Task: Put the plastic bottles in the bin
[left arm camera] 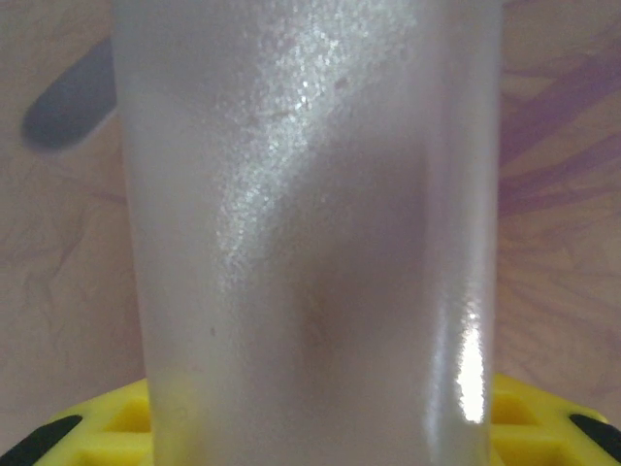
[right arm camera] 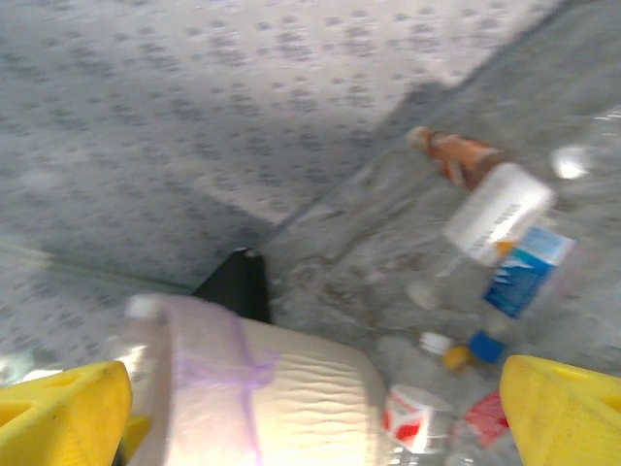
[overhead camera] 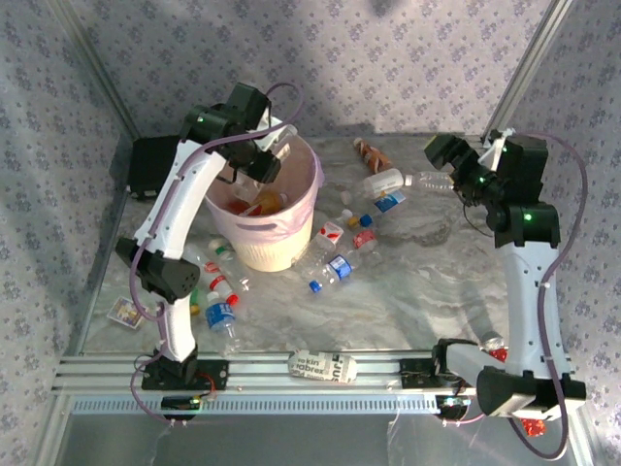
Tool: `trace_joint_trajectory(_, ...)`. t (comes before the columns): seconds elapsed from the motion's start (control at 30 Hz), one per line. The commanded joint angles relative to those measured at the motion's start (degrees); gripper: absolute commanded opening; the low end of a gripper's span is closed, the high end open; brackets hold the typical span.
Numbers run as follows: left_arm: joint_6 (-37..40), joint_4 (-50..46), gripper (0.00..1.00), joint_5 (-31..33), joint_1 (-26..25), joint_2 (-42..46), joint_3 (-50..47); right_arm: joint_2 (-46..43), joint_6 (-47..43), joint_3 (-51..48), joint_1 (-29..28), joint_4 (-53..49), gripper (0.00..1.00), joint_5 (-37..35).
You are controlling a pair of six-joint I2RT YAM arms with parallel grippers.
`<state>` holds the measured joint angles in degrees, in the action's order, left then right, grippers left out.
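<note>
Held bottle: a frosted bottle (left arm camera: 310, 233) stood between the yellow fingertips of the left gripper (overhead camera: 260, 165), which was over the mouth of the bin (overhead camera: 277, 254).
Left fingers: they looked clamped on the bottle's lower body, one yellow pad on each side.
Right fingers: the right gripper (right arm camera: 315, 408) was spread wide with nothing between its fingers, and hung above the far right of the table (overhead camera: 437, 282).
Loose bottles: a cluster (overhead camera: 340, 248) lay just right of the bin. A white bottle (overhead camera: 383, 182) and a brown bottle (overhead camera: 369, 150) lay farther back, and a few more lay on the left by the arm (overhead camera: 219, 291).
Weight: probably very light, as most were clear and looked empty.
Stiffness: thin walls would likely dent under a hard squeeze, so a moderate grip should do.
Slip: the smooth round sides could roll or squirt out of the pads.
Where to hold: across the middle of the body, square to its length, away from the tapering neck.
Overhead view: it placed the left gripper above the bin and showed the spread of bottles, a black case (overhead camera: 150, 165) left of the bin and a printed packet (overhead camera: 323, 366) at the near rail.
Left wrist view: it added the bottle's frosted wall up close and a dark oval (left arm camera: 68, 97) on the pink wall behind, likely a handle cutout.
Right wrist view: it added the gap between its own fingers and the labels of the far bottles.
</note>
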<state>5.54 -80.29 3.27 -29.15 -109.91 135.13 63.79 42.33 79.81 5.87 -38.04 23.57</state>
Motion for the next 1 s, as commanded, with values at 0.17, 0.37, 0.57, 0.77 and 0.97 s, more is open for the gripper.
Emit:
trace_joint_trajectory(0.17,0.88,3.75,0.63,0.75,1.79,5.37,-7.7,5.85,-2.12,-6.65,3.29,-1.0,0.99,-8.14)
trace_joint_trajectory(0.37,1.34,4.87,0.82,-0.02,2.01,7.37,-8.66,13.08,1.18,-6.88,2.46,3.24,0.99,-13.13)
trace_joint_trajectory(0.57,1.79,5.13,0.91,-0.2,2.25,9.36,-8.13,22.4,4.32,-4.33,1.65,6.0,0.99,-18.62)
trace_joint_trajectory(0.77,1.5,6.16,0.94,-0.28,2.35,12.68,-8.96,31.94,12.73,-1.39,2.23,10.06,0.99,-22.85)
trace_joint_trajectory(0.97,0.14,8.37,0.94,-1.69,2.3,16.72,-11.97,42.73,20.16,6.05,1.7,10.34,0.99,-26.64)
